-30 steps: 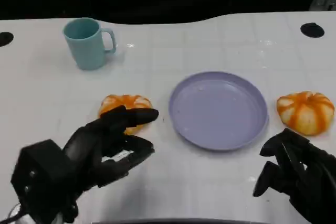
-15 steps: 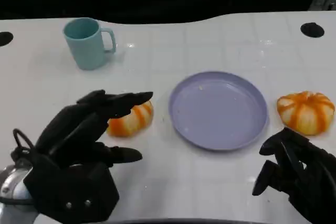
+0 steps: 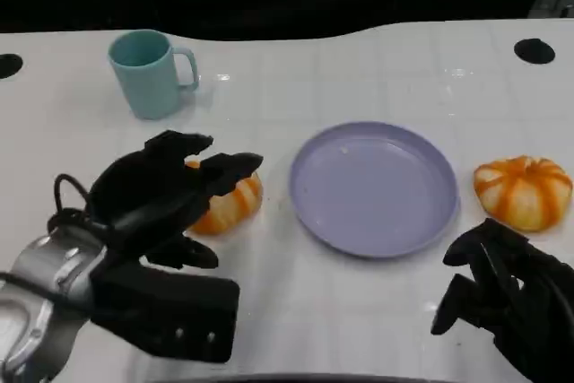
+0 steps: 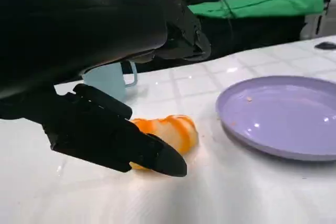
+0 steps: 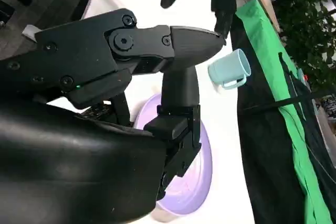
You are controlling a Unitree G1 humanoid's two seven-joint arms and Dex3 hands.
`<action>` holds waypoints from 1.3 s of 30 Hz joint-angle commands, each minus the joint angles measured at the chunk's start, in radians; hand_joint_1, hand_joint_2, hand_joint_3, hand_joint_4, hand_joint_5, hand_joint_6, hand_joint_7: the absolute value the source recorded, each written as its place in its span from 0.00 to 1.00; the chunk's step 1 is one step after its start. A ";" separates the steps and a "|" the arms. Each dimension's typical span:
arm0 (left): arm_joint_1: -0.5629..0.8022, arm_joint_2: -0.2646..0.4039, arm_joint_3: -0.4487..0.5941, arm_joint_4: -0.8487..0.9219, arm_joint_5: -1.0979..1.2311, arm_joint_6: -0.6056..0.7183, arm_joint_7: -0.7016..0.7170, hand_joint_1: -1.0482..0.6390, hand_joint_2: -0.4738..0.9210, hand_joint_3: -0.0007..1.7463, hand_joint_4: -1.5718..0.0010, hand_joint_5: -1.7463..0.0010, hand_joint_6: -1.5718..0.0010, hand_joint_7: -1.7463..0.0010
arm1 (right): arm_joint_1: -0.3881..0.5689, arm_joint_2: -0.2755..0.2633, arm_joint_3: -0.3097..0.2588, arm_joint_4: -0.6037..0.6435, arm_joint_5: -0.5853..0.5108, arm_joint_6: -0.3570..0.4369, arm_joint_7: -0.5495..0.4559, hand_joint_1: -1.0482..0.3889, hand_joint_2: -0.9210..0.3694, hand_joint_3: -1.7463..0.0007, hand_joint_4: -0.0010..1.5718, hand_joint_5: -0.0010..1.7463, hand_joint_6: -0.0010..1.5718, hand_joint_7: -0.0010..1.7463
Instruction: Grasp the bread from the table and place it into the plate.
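Note:
An orange-and-white striped bread (image 3: 226,207) lies on the white table just left of the lilac plate (image 3: 372,187). My left hand (image 3: 161,195) reaches over it from the near side with fingers spread above its top, and part of the bread is hidden under them. In the left wrist view the bread (image 4: 170,131) sits between the fingers above and the thumb (image 4: 121,135) in front, with gaps showing, beside the plate (image 4: 283,116). My right hand (image 3: 507,298) rests near the table's front right, holding nothing. A second striped bread (image 3: 523,190) lies right of the plate.
A teal mug (image 3: 148,73) stands at the back left, beyond the left hand, and appears behind the bread in the left wrist view as the mug (image 4: 107,80). Two dark round holes (image 3: 534,51) mark the table's far corners. The right wrist view shows the plate (image 5: 197,182) and mug (image 5: 231,69).
My left hand has come down, moved forward and turned so its fingers now arch over the bread. The bread has stayed in place. The right hand has not moved.

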 commanded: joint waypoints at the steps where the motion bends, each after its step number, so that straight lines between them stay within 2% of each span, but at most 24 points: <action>1: -0.088 -0.023 -0.056 0.134 0.039 0.036 -0.001 0.36 0.88 0.00 1.00 0.83 0.86 1.00 | 0.004 -0.011 -0.006 -0.007 0.006 -0.014 0.008 0.41 0.00 0.78 0.40 1.00 0.31 0.93; 10: -0.238 -0.134 -0.144 0.430 0.070 0.147 0.051 0.38 0.88 0.00 0.99 0.84 0.87 1.00 | 0.008 -0.014 -0.009 -0.009 0.007 -0.016 0.015 0.41 0.00 0.78 0.40 1.00 0.31 0.93; 16: -0.338 -0.211 -0.182 0.633 0.069 0.213 0.089 0.35 0.89 0.00 1.00 0.84 0.89 1.00 | 0.012 -0.011 -0.011 -0.013 0.011 -0.013 0.014 0.41 0.00 0.79 0.40 1.00 0.31 0.92; 24: -0.453 -0.289 -0.203 0.897 0.028 0.226 0.166 0.35 0.90 0.00 0.99 0.84 0.89 1.00 | 0.018 -0.015 -0.013 -0.014 0.011 -0.022 0.023 0.41 0.00 0.79 0.41 1.00 0.31 0.92; 35: -0.546 -0.345 -0.225 1.095 -0.028 0.203 0.190 0.37 0.91 0.00 0.98 0.85 0.87 0.99 | 0.019 -0.013 -0.015 -0.015 0.016 -0.021 0.029 0.41 0.00 0.78 0.41 1.00 0.32 0.92; 39: -0.561 -0.358 -0.222 1.151 -0.062 0.182 0.176 0.48 0.93 0.00 0.80 0.91 0.78 0.99 | 0.019 -0.011 -0.014 -0.023 0.016 -0.013 0.019 0.41 0.00 0.78 0.41 1.00 0.32 0.92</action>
